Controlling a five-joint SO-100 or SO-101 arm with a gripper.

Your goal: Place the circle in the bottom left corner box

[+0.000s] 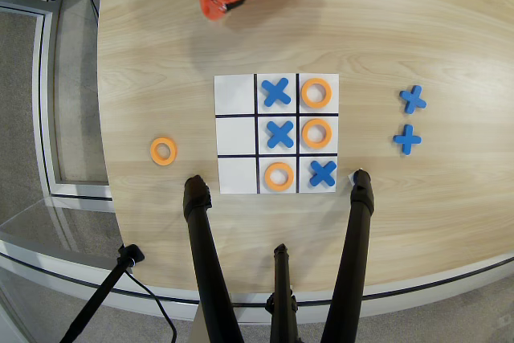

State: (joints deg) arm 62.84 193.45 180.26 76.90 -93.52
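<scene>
Circle (316, 92) well apart from gripper (215, 10)

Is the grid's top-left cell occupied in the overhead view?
No. The top-left cell of the grid is bare white paper, while a blue cross and an orange ring fill the other two cells of that row.

circle (316, 92) – in top-right grid cell | gripper (215, 7) – near table's far edge, apart from grid

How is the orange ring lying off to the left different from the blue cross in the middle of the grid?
The loose orange ring is round with a hole; the middle blue cross is X-shaped and solid. The ring sits on bare wood, the cross inside a grid cell. Both lie flat.
</scene>
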